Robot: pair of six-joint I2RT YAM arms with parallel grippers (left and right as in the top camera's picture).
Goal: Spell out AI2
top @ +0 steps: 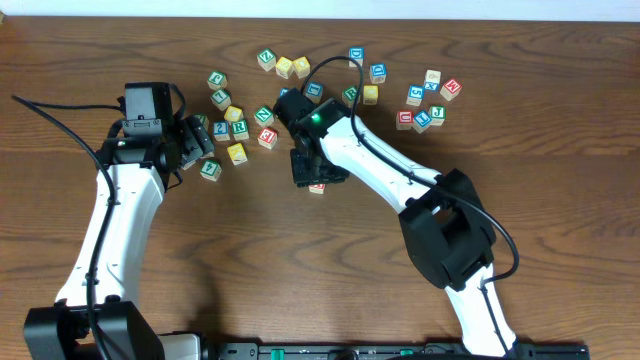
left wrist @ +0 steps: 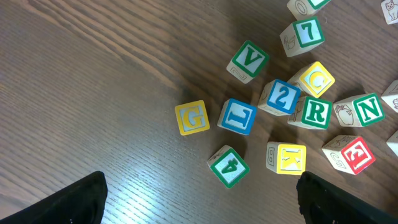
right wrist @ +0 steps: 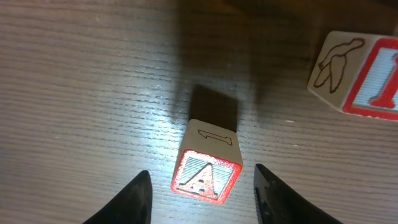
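Observation:
A red-framed A block [right wrist: 207, 165] stands on the table between my right gripper's [right wrist: 202, 196] open fingers, with a gap on each side. From overhead it [top: 318, 187] peeks out just below the right gripper [top: 311, 168]. A blue 2 block [left wrist: 283, 96] lies in a cluster ahead of my left gripper [left wrist: 202, 202], which is open, empty and hovering short of a green 4 block [left wrist: 228, 166]. The 2 block also shows overhead [top: 221, 131], right of the left gripper [top: 196, 140]. I cannot pick out an I block with certainty.
Around the 2 block lie a yellow G [left wrist: 191, 117], a blue block [left wrist: 238, 116], a yellow K [left wrist: 286, 158], a green R [left wrist: 316, 112] and a red E [left wrist: 356, 154]. A red-framed block [right wrist: 367, 74] sits far right of the A. More blocks [top: 425, 100] are scattered at the back.

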